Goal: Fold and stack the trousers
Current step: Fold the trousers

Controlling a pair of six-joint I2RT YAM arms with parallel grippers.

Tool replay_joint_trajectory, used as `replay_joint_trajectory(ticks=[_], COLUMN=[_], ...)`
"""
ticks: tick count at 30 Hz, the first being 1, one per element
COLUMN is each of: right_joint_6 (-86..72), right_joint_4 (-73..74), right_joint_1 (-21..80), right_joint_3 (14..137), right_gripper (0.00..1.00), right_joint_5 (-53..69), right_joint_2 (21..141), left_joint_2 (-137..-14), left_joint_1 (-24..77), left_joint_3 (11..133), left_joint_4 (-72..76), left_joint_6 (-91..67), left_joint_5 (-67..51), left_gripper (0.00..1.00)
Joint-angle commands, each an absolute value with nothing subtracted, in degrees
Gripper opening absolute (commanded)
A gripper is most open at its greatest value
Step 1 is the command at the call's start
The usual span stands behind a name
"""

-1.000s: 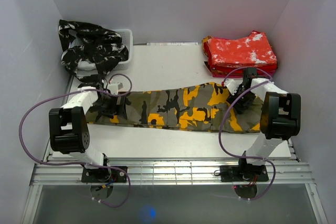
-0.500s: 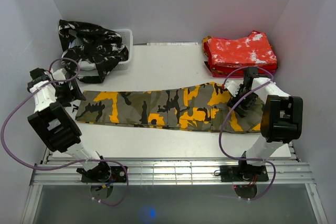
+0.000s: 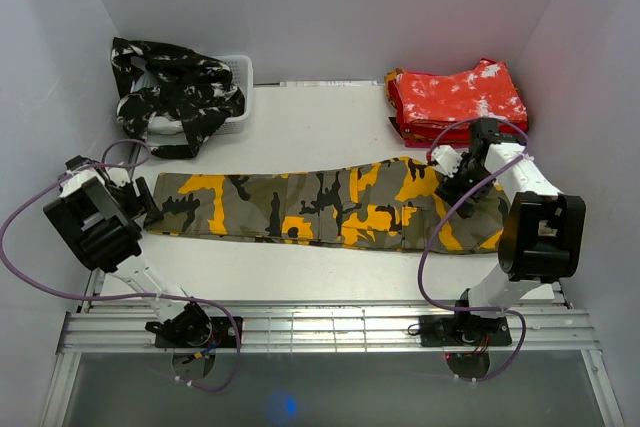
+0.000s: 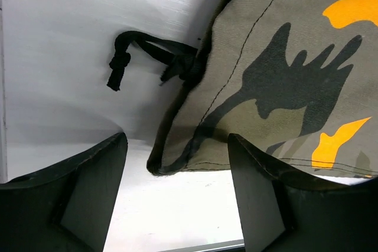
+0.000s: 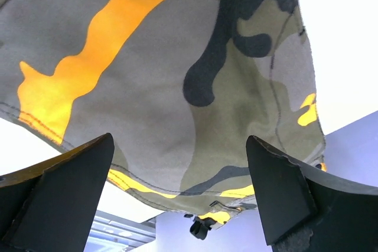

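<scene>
On the tabletop (image 3: pixel 330 127), seen from above, your olive trousers (image 3: pixel 320 209) lie stretched flat from left to right, probably laid out ready for folding. The red pair (image 3: pixel 455 102) sits folded at the back right. The left claw (image 3: pixel 140 202) is at the narrow end and the right claw (image 3: pixel 455 175) over the wide end.

In the left wrist view, your left claw (image 4: pixel 177 187) is spread over the hem corner, pinching nothing.

In the right wrist view, your right claw (image 5: pixel 177 193) gapes wide above the cloth, holding nothing.

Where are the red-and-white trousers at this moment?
In the top view, the red-and-white trousers lie folded at the far right corner of the table, just beyond the right gripper and the olive trousers.
</scene>
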State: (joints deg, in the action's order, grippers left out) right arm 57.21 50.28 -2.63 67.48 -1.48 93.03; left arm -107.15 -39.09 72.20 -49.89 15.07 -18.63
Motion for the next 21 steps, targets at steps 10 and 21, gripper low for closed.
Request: replay_joint_trajectory(ticks=[10, 21], right_joint_6=[56.60, 53.36], right_joint_4=[57.24, 40.72], right_joint_1=[9.12, 36.46], right_joint_3=[68.83, 58.80], right_gripper=[0.65, 0.51], right_joint_5=[16.08, 14.33], right_joint_2=[84.05, 84.37], left_joint_2=[-106.26, -99.94], left_joint_1=[-42.80, -45.44], left_joint_3=[77.52, 69.79], left_joint_4=[-53.52, -55.72], left_joint_6=[21.70, 19.34], left_joint_5=[-23.11, -44.37], left_gripper=[0.86, 0.89])
